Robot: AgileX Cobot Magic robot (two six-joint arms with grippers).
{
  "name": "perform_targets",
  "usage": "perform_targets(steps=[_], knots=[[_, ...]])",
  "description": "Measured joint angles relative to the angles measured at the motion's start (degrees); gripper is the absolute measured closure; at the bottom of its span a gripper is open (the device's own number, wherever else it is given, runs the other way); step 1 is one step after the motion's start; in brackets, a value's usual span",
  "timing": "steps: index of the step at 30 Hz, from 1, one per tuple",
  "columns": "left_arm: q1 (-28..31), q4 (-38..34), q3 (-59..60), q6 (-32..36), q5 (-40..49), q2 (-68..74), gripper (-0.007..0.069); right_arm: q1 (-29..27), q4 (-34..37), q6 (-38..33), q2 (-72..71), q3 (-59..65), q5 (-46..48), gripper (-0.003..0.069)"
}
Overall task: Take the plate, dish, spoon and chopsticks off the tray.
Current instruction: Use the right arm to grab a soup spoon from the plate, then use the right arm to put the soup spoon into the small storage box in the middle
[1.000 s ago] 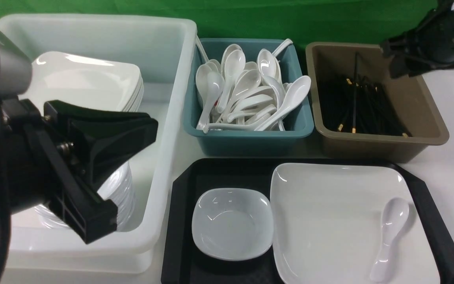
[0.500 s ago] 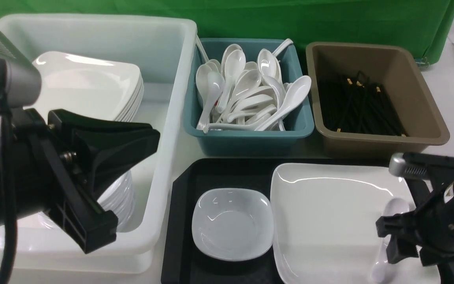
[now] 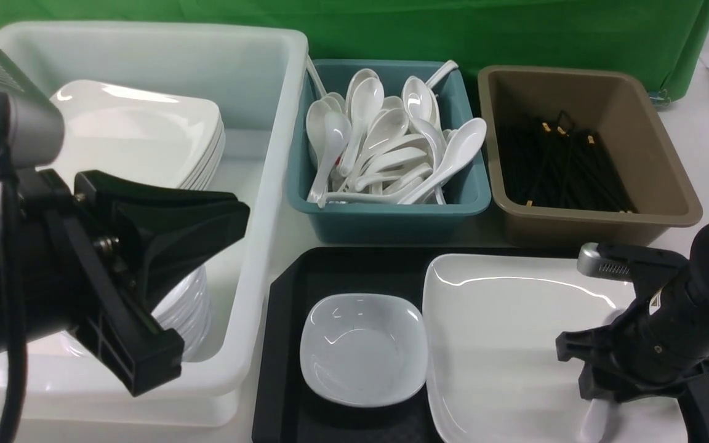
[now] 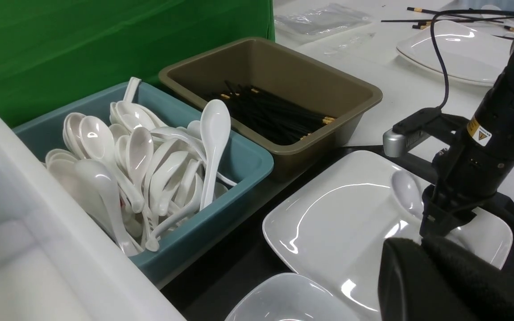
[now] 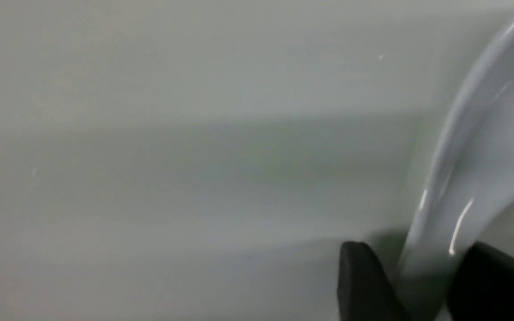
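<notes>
While the right gripper (image 5: pixel 422 285) stood over the near right part of the plate (image 3: pixel 502 332), its 2 fingers (image 5: pixel 359 285) were closing on either side of the handle of the spoon (image 4: pixel 406 195), which lay on the plate. The plate and the dish (image 3: pixel 364 347) sat side by side on the tray (image 3: pixel 280 344), the dish to the left. The chopsticks (image 3: pixel 567 169) lay in the brown bin (image 3: pixel 650 154) beyond the tray. Next to it stood a teal bin (image 3: pixel 391 218) heaped with loose spoons (image 3: pixel 385 147). At the left a white tub (image 3: pixel 256 184) held stacked plates (image 3: pixel 139 129).

In the front view the right arm hid the spoon's bowl and the plate's right corner. The left gripper (image 3: pixel 225 212) hid much of the tub's near half.

Compared with 1 second earlier, the right arm had left its high place above the brown bin and come down onto the plate. The 1 chopstick then standing upright in that bin had dropped among the rest. Plate, dish and left arm had kept their places.

The right wrist was pitched steeply down, fingers pointing at the plate. The left arm hung over the tub with its gripper clenched on nothing and pointing toward the bins.
</notes>
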Motion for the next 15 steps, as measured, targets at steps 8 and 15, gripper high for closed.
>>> perform_targets(steps=[8, 15], knots=[[0.00, 0.04, 0.00, 0.00, 0.00, 0.00, 0.0608, 0.00, 0.85, -5.95, -0.51, -0.87, 3.40, 0.0493], [0.00, 2.41, 0.00, 0.00, -0.20, 0.00, 0.0608, 5.28, 0.92, -7.58, -10.13, -12.79, 7.61, 0.0493]])
